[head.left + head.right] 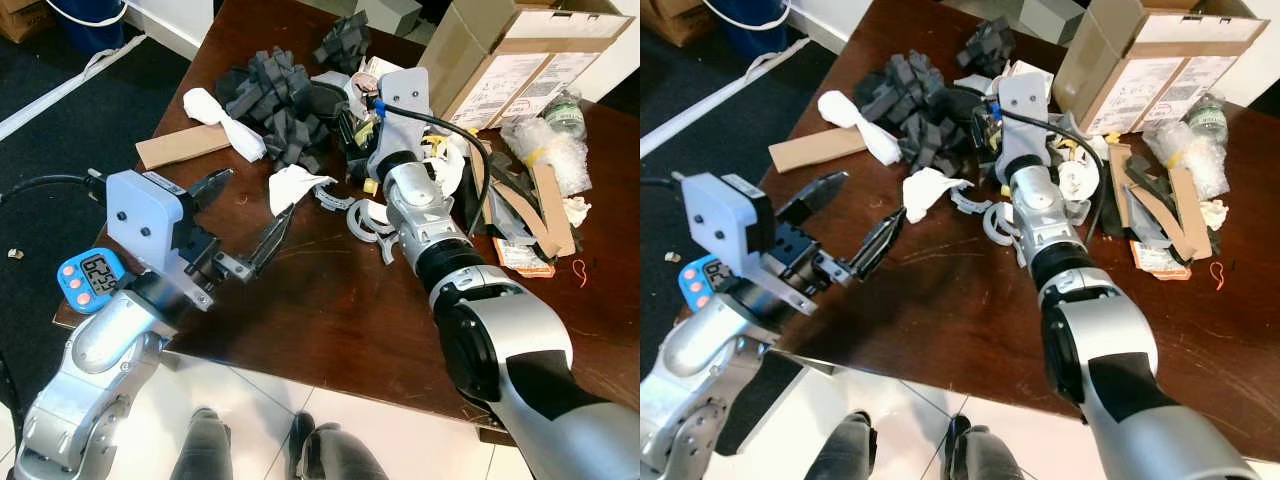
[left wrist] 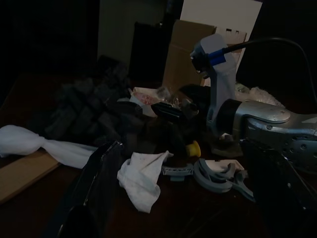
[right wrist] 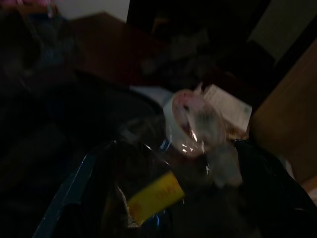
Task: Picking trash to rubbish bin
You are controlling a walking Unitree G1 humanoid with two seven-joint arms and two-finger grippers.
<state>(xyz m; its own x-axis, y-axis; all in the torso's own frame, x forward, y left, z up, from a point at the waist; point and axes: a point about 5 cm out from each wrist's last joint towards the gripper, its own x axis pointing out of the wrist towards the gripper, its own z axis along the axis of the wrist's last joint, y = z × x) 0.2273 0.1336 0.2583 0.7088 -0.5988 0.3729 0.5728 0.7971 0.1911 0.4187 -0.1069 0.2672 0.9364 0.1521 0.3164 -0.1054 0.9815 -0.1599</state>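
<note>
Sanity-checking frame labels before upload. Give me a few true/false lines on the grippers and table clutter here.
1. The left gripper is open, its fingers near the white tissue. True.
2. The timer sits at the table's far edge by the box. False: it lies at the near left edge, beside the left arm.
3. The right gripper reaches into the clutter at the table's middle. True.
4. The cardboard box lies on the floor. False: it stands on the table, at the far right.
5. A water bottle lies beside the box. True.

Lying on a dark wood table [image 1: 330, 300]: foam [image 1: 275, 95], tissue [image 1: 292, 186], cardboard strip [image 1: 180, 146], box [image 1: 520, 60], bottle [image 1: 566, 110].
</note>
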